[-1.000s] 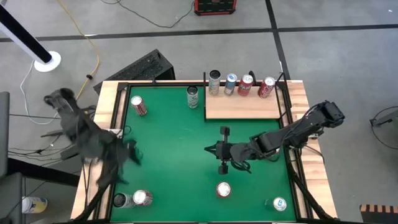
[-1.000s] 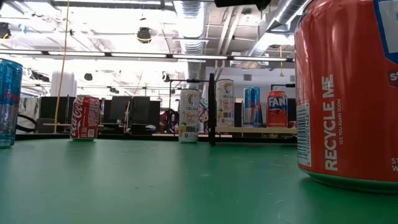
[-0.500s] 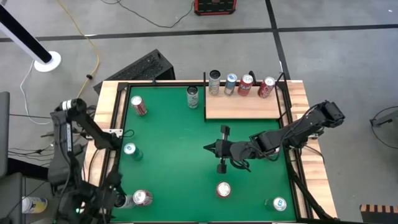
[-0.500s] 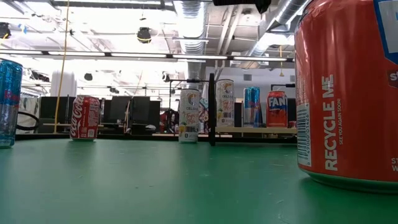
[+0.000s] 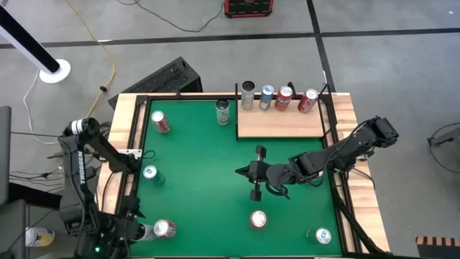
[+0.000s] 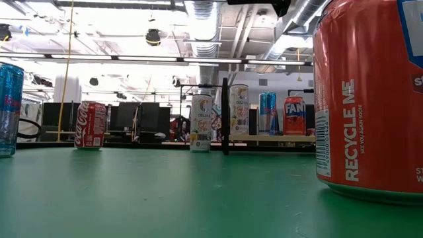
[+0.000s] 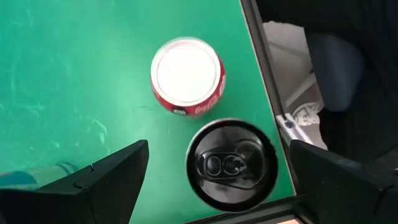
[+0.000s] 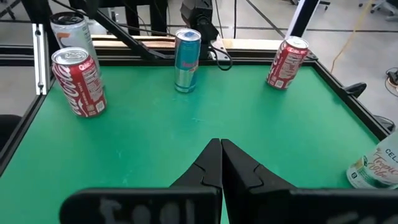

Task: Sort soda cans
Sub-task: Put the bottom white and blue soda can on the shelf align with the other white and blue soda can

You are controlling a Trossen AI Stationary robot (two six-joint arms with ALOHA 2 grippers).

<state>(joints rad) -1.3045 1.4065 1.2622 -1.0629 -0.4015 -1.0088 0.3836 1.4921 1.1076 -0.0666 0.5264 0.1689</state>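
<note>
The green mat (image 5: pixel 208 180) lies mostly bare through its middle. Cans hug the edges: two at 7 o'clock, a red can (image 7: pixel 187 74) touching a black-topped can (image 7: pixel 232 164), under the left gripper (image 7: pixel 217 180), whose fingers spread wide around nothing. The right gripper (image 5: pixel 256 173), pinched closed and empty, hovers mid-mat. At 1 o'clock a wooden board (image 5: pixel 280 124) carries four cans (image 5: pixel 277 98) along its far edge

Glossy metal soda cans (image 5: pixel 157 122), matt green table (image 5: pixel 201 165)
</note>
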